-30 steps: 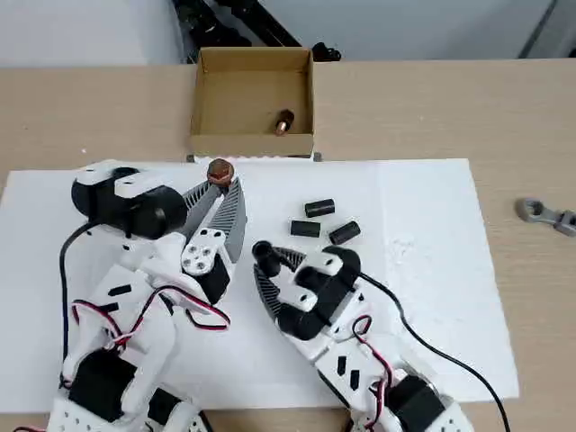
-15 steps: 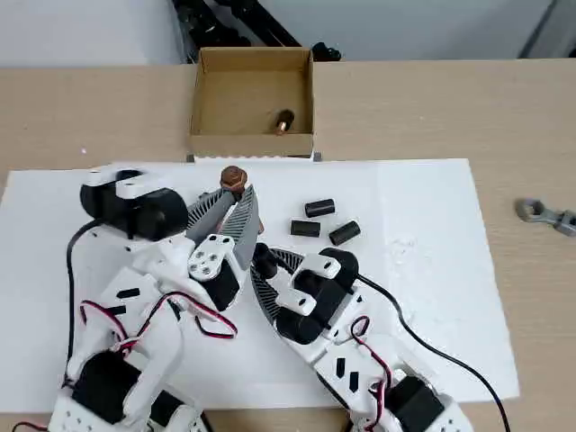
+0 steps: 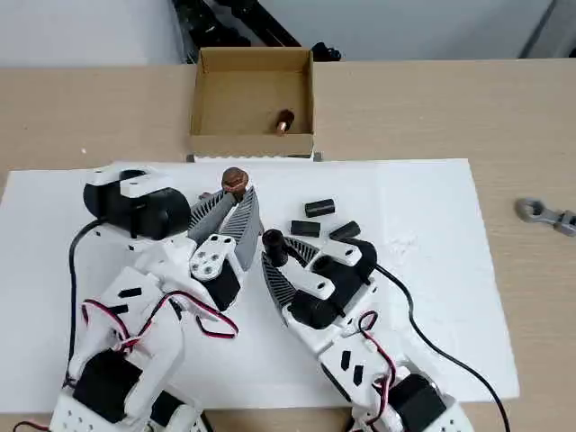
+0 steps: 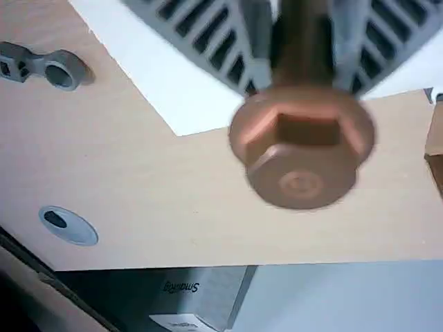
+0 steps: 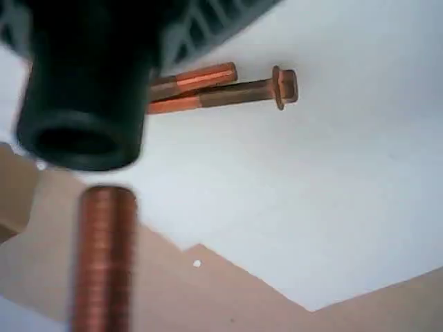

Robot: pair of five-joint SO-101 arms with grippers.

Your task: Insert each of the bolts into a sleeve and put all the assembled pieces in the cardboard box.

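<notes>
Your left fingers [image 3: 244,216] clench one bolt [image 3: 234,178], head toward the box [image 3: 252,144] and shank running away from it. Your right fingers [image 3: 275,277] grasp one sleeve [image 3: 273,241], its mouth just beside the shank tip, not yet on. Three sleeves [image 3: 319,209] and two bolts [image 5: 239,90] lie loose. One assembled piece [image 3: 284,121] sits in the box.

Copper-coloured flanged hex bolt [image 3: 234,177]: clamped by its shank in left gripper [image 3: 232,193], head outward toward the box.

Black cylindrical sleeve [image 3: 272,240]: gripped in right gripper [image 3: 274,249], open bore [image 5: 77,142] just beside the bolt's threaded end.

Three loose black sleeves on white sheet [image 3: 423,270]: far sleeve [image 3: 319,208], left sleeve [image 3: 305,229], right sleeve [image 3: 345,231], close together.

Two spare copper bolts [image 5: 228,93] lie side by side on the sheet.

Open brown cardboard box [image 3: 205,99], beyond the sheet's far edge: one assembled bolt-and-sleeve piece [image 3: 284,121] lies inside, by the right wall.
</notes>
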